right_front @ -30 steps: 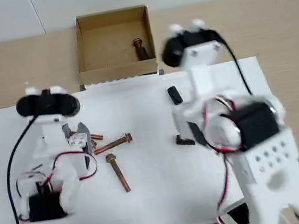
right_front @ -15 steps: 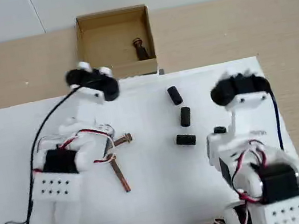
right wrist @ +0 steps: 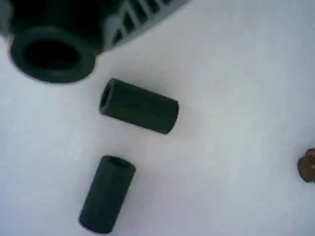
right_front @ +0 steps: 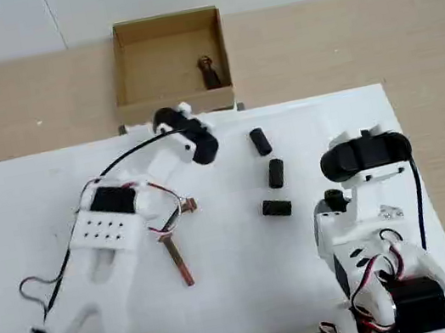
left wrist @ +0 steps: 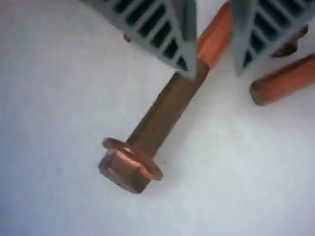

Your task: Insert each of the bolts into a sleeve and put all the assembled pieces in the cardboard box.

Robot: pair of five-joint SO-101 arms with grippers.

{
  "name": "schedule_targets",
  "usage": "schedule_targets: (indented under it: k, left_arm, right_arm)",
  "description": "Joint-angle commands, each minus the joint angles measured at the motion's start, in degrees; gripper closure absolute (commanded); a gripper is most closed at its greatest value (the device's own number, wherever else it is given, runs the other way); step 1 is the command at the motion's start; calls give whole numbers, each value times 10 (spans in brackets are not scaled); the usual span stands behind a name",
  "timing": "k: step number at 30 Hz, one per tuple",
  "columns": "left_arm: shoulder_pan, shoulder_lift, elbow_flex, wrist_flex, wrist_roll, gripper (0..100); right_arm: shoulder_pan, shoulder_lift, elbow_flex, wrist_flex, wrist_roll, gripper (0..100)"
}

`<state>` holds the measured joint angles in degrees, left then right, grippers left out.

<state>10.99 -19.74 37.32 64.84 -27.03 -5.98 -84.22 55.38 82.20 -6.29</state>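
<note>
Swung to the right, the left end effector (left wrist: 214, 66) straddles the bolt (left wrist: 147, 142), jaws spread — best to close squarely on mid-shank. The right end effector (right_front: 329, 197) pinches a sleeve (right wrist: 51, 54) — hold it steady.

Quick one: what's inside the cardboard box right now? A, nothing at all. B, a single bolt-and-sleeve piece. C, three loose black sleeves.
B: the high view shows the cardboard box holding one assembled piece, a bolt in a dark sleeve, near one side wall.
</note>
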Motion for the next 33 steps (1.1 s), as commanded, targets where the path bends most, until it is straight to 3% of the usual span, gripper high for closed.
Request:
schedule_targets:
  k: [1,9,33]
  left_arm:
    - [10,31,-50,7,-19,951]
    - [42,118,-132,83,-37,901]
    - [9,339,-239,59,-104,918]
  right_arm:
    - [5,-4,-3,-15,7,995]
    - [5,-4,-2,-15,6,995]
    - [4,-4,-2,-15,6,995]
